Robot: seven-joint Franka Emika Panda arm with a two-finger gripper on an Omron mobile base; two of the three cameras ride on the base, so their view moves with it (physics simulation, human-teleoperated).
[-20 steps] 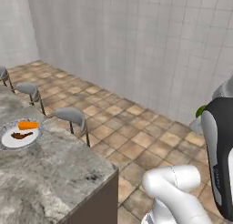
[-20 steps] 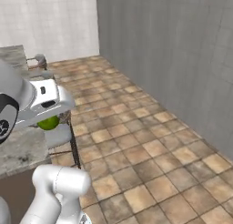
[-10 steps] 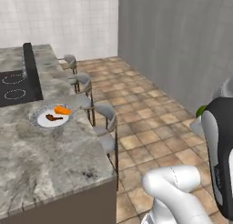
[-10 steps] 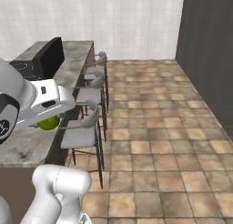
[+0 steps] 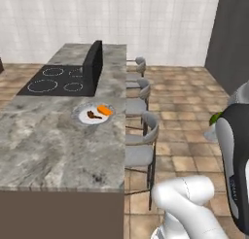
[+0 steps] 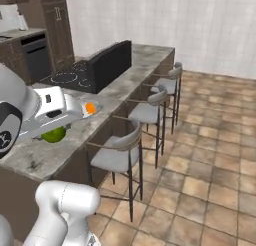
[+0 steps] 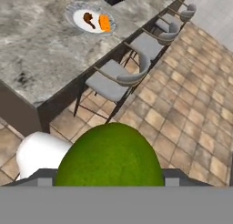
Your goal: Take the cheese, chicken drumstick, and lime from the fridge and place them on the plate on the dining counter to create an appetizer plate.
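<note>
Between gripper (image 6: 50,135) jaws: unlabelled lime (image 7: 110,155).

Lime (image 6: 53,135): green ball gripped under the white hand.
Dining counter (image 6: 105,97): marbled top, black cooktop.
Stools (image 6: 120,152): three grey seats alongside.

Left base cam is looking forward-down along the dining counter (image 5: 53,150) from its stool side. Right base cam is facing the same counter from further right. Hand cam is looking down close over the lime (image 7: 111,157), sharing the plate (image 7: 75,13).
</note>
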